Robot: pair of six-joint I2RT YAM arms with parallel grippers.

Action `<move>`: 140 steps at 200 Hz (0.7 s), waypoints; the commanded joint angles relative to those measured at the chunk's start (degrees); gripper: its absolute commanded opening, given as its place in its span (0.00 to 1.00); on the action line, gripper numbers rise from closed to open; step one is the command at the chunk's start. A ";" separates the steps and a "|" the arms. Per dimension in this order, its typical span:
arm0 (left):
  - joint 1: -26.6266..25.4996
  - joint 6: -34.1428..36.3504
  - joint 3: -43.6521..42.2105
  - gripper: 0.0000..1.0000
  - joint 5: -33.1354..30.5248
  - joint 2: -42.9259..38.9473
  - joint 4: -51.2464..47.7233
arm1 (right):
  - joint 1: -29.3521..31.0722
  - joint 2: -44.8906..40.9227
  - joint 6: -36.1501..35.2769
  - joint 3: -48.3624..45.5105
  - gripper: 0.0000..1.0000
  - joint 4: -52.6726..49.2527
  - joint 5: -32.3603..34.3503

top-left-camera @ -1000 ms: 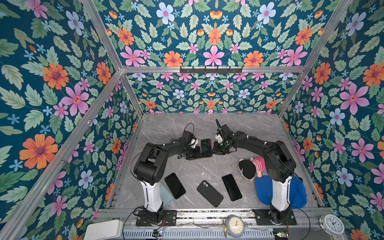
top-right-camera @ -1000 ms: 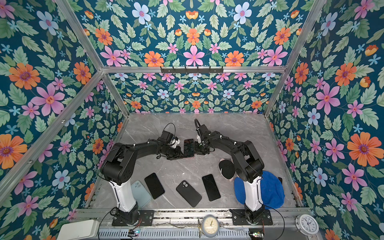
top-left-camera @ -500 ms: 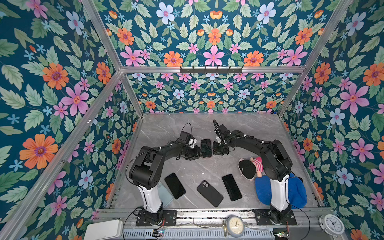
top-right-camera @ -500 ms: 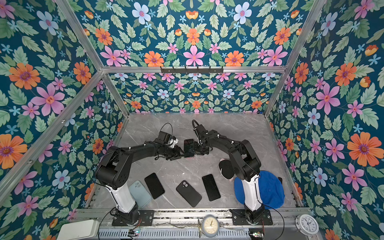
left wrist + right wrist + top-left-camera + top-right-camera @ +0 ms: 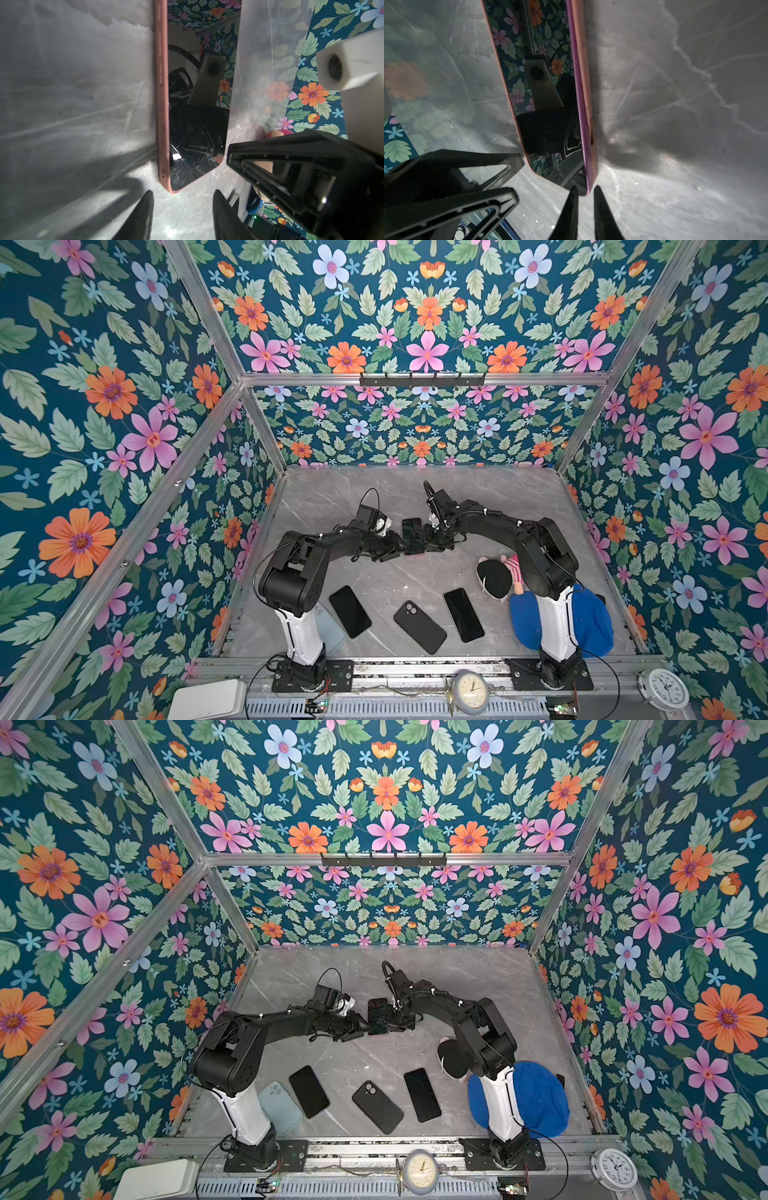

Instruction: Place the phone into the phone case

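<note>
Phone [image 5: 412,535] lies screen up in the pink case [image 5: 161,104] at mid-table, between the two claws, with its long axis running near to far. Its near end is the one both claws meet. Whether it is pressed fully home in the case is hard to judge, since the rim shows plainly along one long side and barely along the other.

Left claw [image 5: 183,192] sits just left of the near end, pointing at the near-left corner. Its jaws stand apart with nothing between them, and the corner lies just ahead of the gap, close but not inside it.

Right claw [image 5: 585,188] comes in from the right onto the near-right corner. Its jaws are drawn almost together, one on each side of the case's rim, and they are still closing on that rim.

Both arms are about equally near, but neither one has hold yet. Any next press or pull turns on that near edge, with the phone stretching away from both claws toward the far wall.
</note>
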 commanded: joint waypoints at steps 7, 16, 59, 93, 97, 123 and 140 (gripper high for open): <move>0.07 -0.15 -0.25 0.48 1.15 0.62 1.97 | 0.18 0.50 0.35 0.54 0.16 -0.47 -1.04; 0.07 -0.23 -0.44 0.47 1.32 0.87 2.30 | 0.25 0.63 0.35 0.46 0.16 -0.44 -1.20; -0.02 -0.95 -1.21 0.43 2.14 1.49 4.25 | 0.32 1.38 0.96 0.09 0.12 0.39 -3.15; -0.02 -1.30 -1.53 0.40 2.57 1.75 5.36 | 0.42 1.20 1.19 -0.11 0.08 0.89 -3.65; -0.02 -1.40 -1.60 0.40 2.67 1.82 5.47 | 0.38 1.25 1.22 -0.16 0.07 0.97 -3.77; -0.31 -1.83 -1.95 0.38 3.04 1.95 6.52 | 0.63 1.65 1.87 -0.67 0.06 2.32 -5.40; -0.62 -2.19 -2.13 0.37 3.30 1.95 7.20 | 0.95 2.07 2.11 -0.74 0.06 3.00 -6.30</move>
